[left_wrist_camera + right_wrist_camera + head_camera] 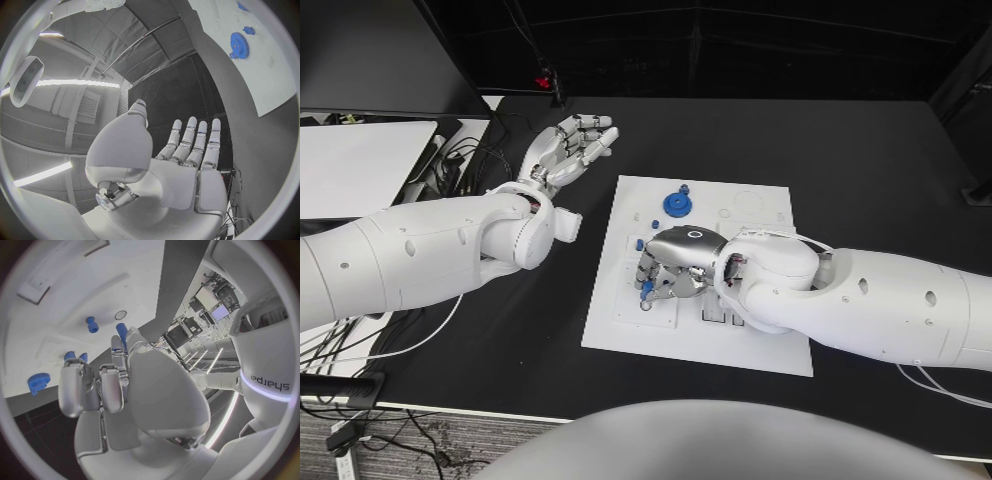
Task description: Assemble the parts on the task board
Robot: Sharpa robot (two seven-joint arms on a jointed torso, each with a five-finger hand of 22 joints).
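Nearest me the right hand [678, 262] hovers low over the board [625, 330], pinching a small blue peg [121, 332], so seating it looks next, needing careful alignment; farther off lies the gear [678, 205], and the left hand [571, 147] idles spread over the bench [877, 160].

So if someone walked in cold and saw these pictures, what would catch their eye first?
Probably the right hand, down over the middle of the white task board among small blue parts; whether it holds one is unclear. Next, the blue gear near the board's far edge, and the left hand raised with fingers spread, off the board's far left corner.
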